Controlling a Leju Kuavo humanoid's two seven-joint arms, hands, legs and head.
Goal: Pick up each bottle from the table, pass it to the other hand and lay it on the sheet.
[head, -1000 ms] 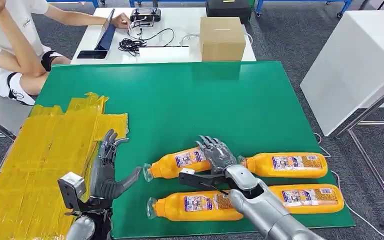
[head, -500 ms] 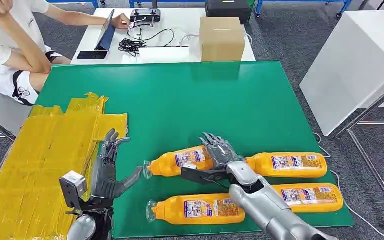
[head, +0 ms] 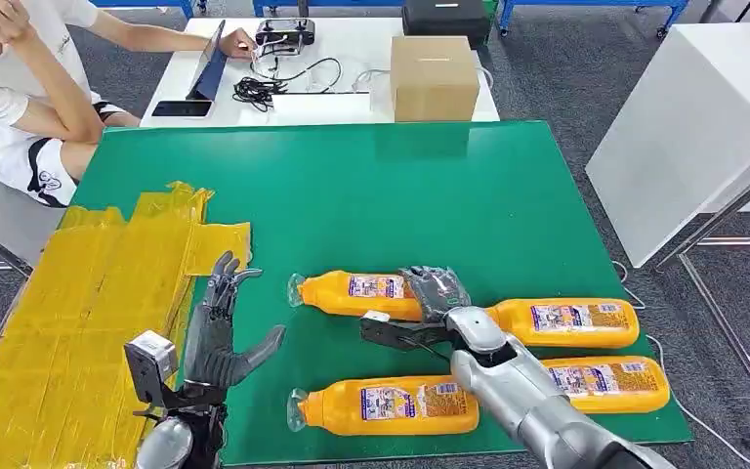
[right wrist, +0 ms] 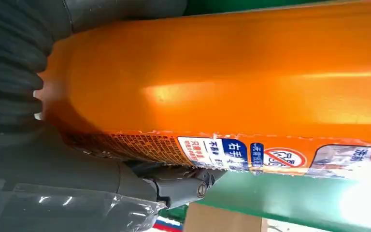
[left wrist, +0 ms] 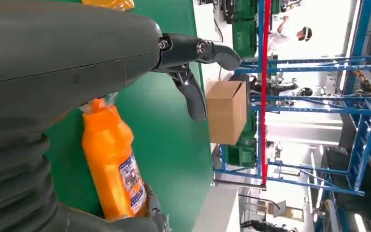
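Note:
Several orange bottles lie on the green table top point(head: 400, 195). My right hand point(head: 437, 296) grips the nearest-left upper bottle point(head: 356, 292) at its base end, fingers curled over it and thumb underneath; its cap points toward the sheet. In the right wrist view that bottle point(right wrist: 246, 87) presses against the palm point(right wrist: 53, 164). My left hand point(head: 217, 337) stands open, fingers spread, at the edge of the yellow sheet point(head: 78, 313), a short gap from the cap. In the left wrist view the fingers point(left wrist: 193, 96) are spread above the bottle point(left wrist: 113, 169). Other bottles lie at the right point(head: 566, 322), far right front point(head: 605, 384) and front point(head: 391, 408).
A cardboard box point(head: 434, 75) sits on the white table point(head: 352, 103) behind, beside cables and a tablet. A person point(head: 20, 98) sits at the back left. A white block point(head: 684, 127) stands off the table's right side.
My right hand's fingers have curled over the bottle, and the bottle has swung from tilted to level, its cap farther from me. My left hand has edged slightly to the right.

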